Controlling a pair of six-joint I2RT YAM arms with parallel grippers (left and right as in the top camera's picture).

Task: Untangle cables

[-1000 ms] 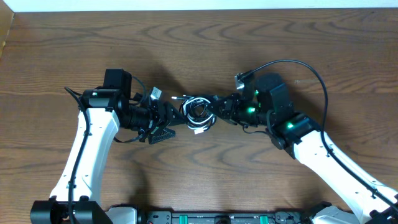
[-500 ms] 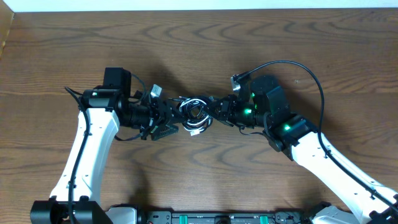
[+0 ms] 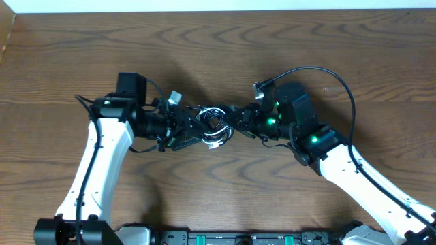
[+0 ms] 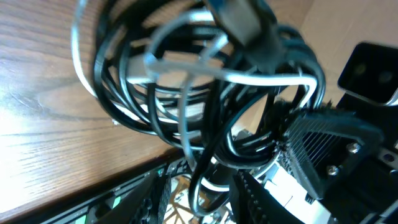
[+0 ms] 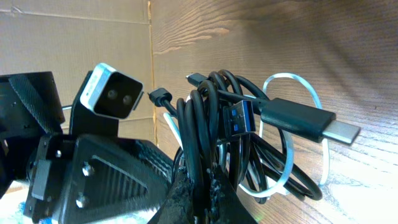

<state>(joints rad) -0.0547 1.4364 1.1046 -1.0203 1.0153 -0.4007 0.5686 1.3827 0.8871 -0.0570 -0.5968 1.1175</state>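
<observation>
Since a second ago the left gripper (image 3: 194,131) has pushed to the right, into the cables (image 3: 214,124), and its jaws have narrowed. They are parted even so, with a few black strands running between the fingers (image 4: 247,194) and no squeeze on them that I can see. The right gripper (image 3: 235,121) has slid a little to the left and carried the bundle along. It is pressed together on several black cords at the bundle's right edge.

The cables are held above mid-table (image 3: 204,54) as one tight coil between the two grippers, a white cord (image 5: 292,81) looped through the black ones and a USB plug (image 5: 239,118) jutting out.

The left arm (image 3: 102,156) runs up from the near edge, bends at its elbow and reaches rightward. The right arm (image 3: 354,170) slants in from the near right corner, wrist pointing left.
</observation>
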